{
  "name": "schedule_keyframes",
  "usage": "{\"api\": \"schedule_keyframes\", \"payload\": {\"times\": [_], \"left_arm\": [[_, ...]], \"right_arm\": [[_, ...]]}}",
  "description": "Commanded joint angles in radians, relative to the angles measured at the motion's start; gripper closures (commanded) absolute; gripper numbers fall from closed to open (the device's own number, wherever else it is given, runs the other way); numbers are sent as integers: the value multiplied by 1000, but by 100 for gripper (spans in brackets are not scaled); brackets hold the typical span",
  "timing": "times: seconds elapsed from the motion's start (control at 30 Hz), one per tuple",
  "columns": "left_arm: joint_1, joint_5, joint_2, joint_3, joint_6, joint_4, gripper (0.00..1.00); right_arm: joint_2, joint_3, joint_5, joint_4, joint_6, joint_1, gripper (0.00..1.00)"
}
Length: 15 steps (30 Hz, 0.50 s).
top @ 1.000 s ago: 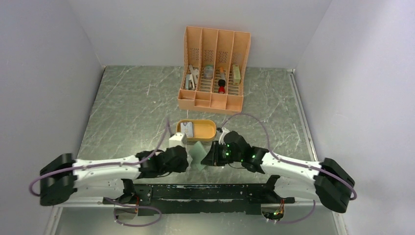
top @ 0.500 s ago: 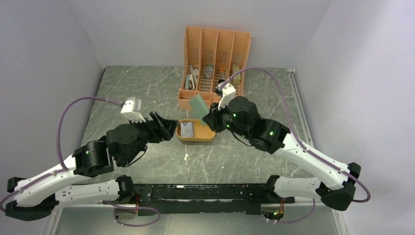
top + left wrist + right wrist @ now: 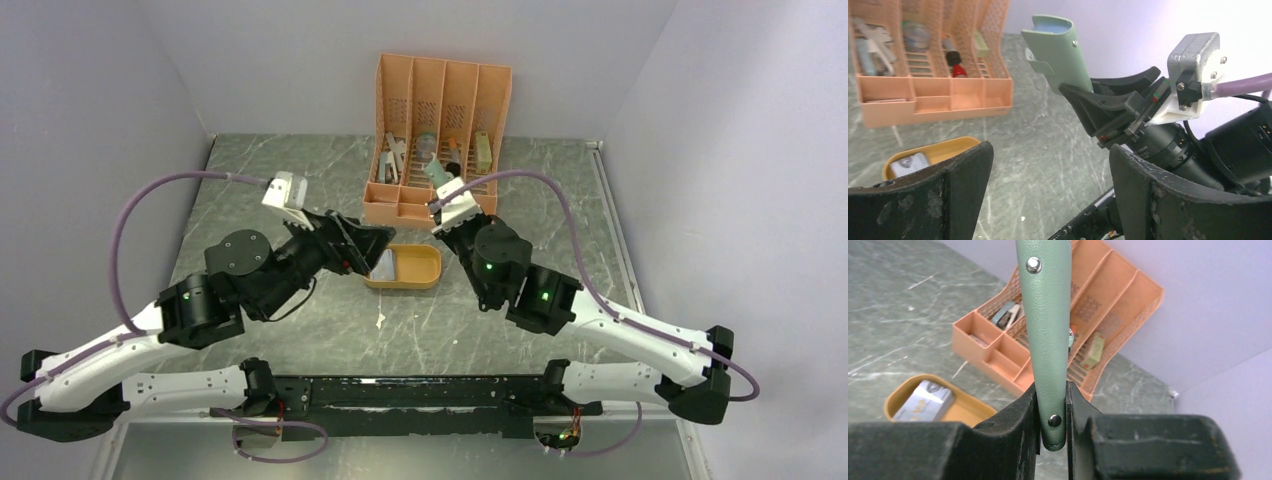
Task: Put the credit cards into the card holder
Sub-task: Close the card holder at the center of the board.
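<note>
- The right gripper (image 3: 1051, 399) pinches the lower edge of the card holder (image 3: 1047, 315) between its 2 fingers.
- The card holder is open at its top and stands upright in the air, raised off the table (image 3: 270, 190), in front of the tall orange organizer (image 3: 442, 95).
- The left gripper (image 3: 1048, 192) has its jaws spread wide with nothing between them, and it hovers at the left end of the orange oval tray (image 3: 422, 272).
- The credit cards (image 3: 928, 401) lie flat in the left part of the tray, apart from both grippers. How many there are cannot be told.
</note>
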Motion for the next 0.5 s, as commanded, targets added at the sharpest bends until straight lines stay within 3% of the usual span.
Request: {"api": "schedule_keyframes", "payload": {"times": [0.0, 0.23, 0.47], "left_arm": [[-1, 133, 1, -40, 40, 176, 8], [-1, 122, -4, -74, 49, 345, 6], [-2, 122, 152, 87, 42, 324, 6]], "right_arm": [[-77, -52, 59, 294, -223, 8, 100], [-150, -164, -30, 444, -322, 9, 100], [-157, -196, -73, 502, -397, 8, 100]]}}
